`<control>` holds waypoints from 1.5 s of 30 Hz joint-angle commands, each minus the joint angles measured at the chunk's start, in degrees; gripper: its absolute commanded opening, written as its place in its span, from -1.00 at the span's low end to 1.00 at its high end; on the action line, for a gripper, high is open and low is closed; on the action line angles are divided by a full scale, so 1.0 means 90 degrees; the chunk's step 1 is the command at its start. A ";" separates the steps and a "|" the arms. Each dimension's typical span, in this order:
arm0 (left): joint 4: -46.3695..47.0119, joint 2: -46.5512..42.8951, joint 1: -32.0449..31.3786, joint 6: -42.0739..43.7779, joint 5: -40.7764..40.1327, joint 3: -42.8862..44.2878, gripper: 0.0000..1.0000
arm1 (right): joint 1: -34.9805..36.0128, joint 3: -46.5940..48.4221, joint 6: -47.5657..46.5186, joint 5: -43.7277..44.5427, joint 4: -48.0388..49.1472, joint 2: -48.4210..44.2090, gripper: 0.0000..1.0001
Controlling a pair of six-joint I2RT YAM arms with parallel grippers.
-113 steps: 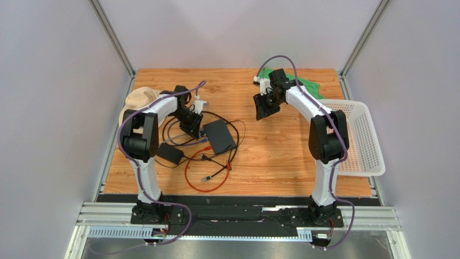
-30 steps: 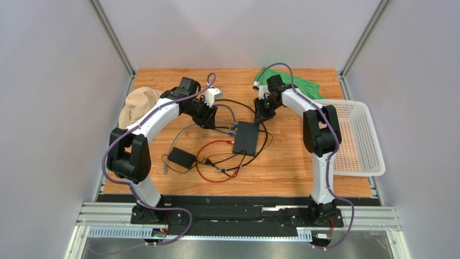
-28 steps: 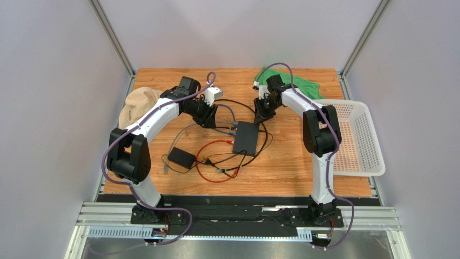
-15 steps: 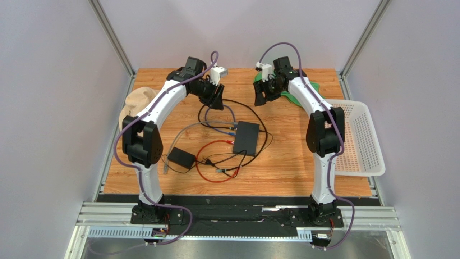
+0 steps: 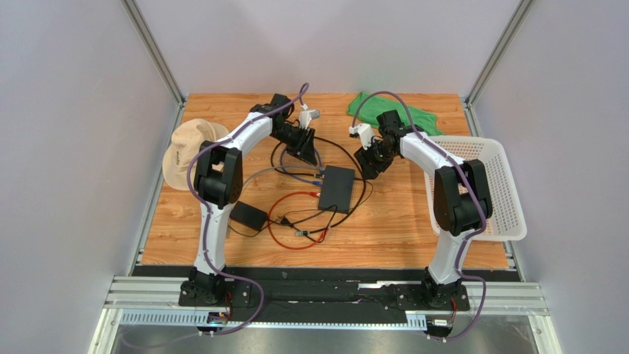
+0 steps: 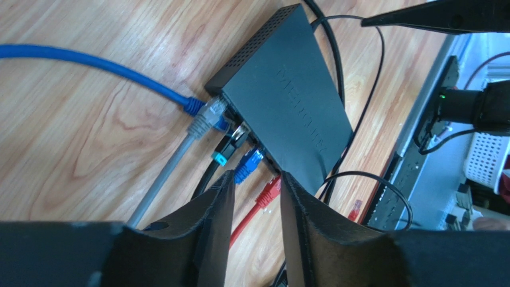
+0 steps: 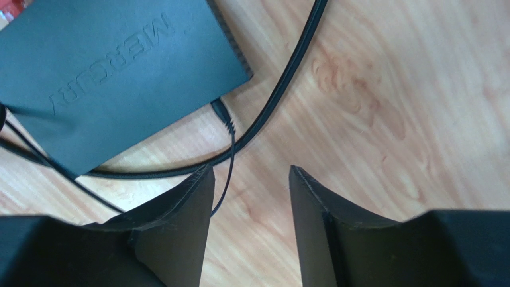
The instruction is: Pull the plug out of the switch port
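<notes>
Both pairs of jaws apart and empty, the left gripper (image 6: 256, 179) faced the plugs (image 6: 239, 156) along the Mercury switch (image 5: 337, 189) at the middle of the table (image 5: 406, 228), with the right gripper (image 7: 250, 173) opposite. A square pinch and a straight pull looked wisest.

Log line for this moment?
left claw: open, empty, by switch | right claw: open, empty | plugs: seated in switch | pull: not done

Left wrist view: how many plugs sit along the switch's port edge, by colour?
Blue plugs: 2
Grey plug: 1
Black plug: 1
Red plug: 1
Total: 5, all along one edge of the switch
</notes>
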 commanded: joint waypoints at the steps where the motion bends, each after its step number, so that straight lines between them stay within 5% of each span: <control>1: 0.0453 0.0260 -0.0057 -0.0607 0.0807 0.0395 -0.31 | 0.0084 0.0178 -0.0371 -0.0106 0.0767 0.0127 0.04; 2: 0.0453 0.0328 -0.0077 -0.0646 0.0875 0.0444 -0.61 | 0.0113 0.0226 -0.0371 -0.0116 0.0797 0.0176 0.03; 5: 0.0511 0.0485 -0.0154 -0.0754 0.1120 0.0542 -1.00 | 0.0142 0.0295 -0.0517 -0.0213 0.0787 0.0352 0.01; 32: 0.0570 0.1423 -0.0311 -0.1477 0.0271 0.0874 -1.00 | 0.0552 0.0129 -0.2206 -0.0624 0.0172 0.0684 -0.24; 39: 0.0814 0.1110 -0.0204 -0.1272 0.1832 0.0855 -1.00 | 0.0679 0.0168 -0.2197 -0.0565 0.0152 0.0763 -0.35; 45: 0.1096 0.1354 -0.0213 -0.1622 0.2282 0.0815 -1.00 | 0.0679 0.0110 -0.2226 -0.0448 0.0182 0.0753 -0.39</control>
